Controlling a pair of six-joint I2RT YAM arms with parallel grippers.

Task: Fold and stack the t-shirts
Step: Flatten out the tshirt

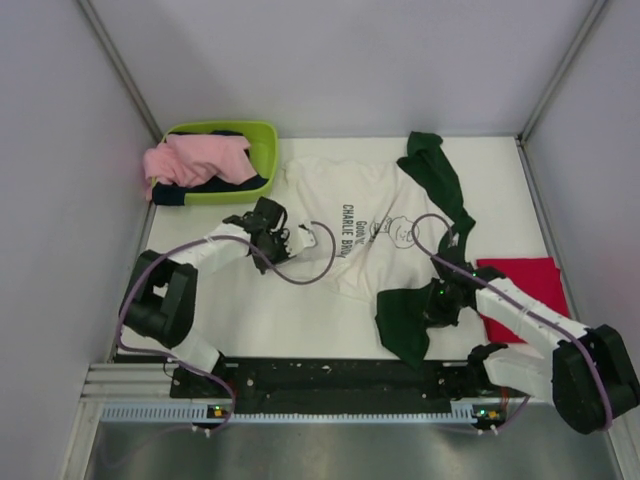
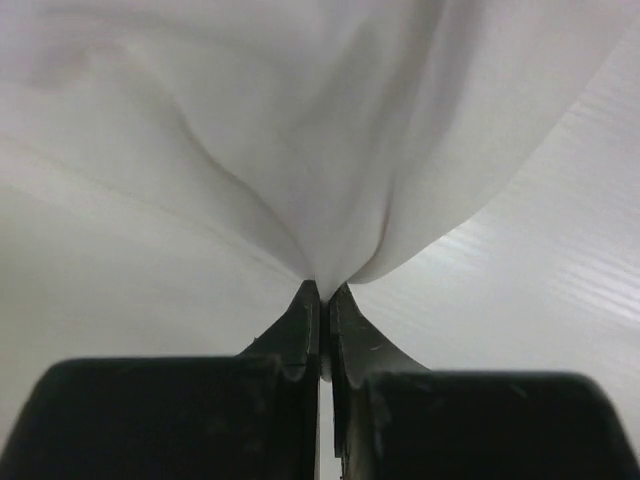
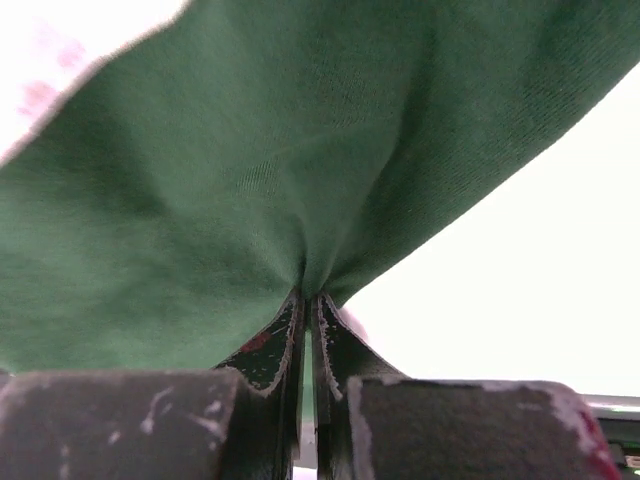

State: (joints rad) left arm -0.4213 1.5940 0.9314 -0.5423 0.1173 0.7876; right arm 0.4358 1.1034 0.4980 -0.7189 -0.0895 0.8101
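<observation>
The white t-shirt [image 1: 345, 215] with dark green sleeves and black cartoon print lies spread in the middle of the table. My left gripper [image 1: 300, 240] is shut on its white left edge, and the cloth [image 2: 300, 130] bunches into the closed fingertips [image 2: 322, 292]. My right gripper [image 1: 428, 300] is shut on the near green sleeve [image 1: 405, 320], and green fabric [image 3: 240, 180] is pinched at the fingertips [image 3: 308, 298]. The other green sleeve [image 1: 435, 175] lies at the back right. The red t-shirt [image 1: 522, 290] lies folded flat at the right, partly under my right arm.
A lime-green basket [image 1: 225, 160] at the back left holds pink cloth [image 1: 195, 158] and a dark garment. Grey walls close in the table on the left, back and right. Cables loop from both arms over the table.
</observation>
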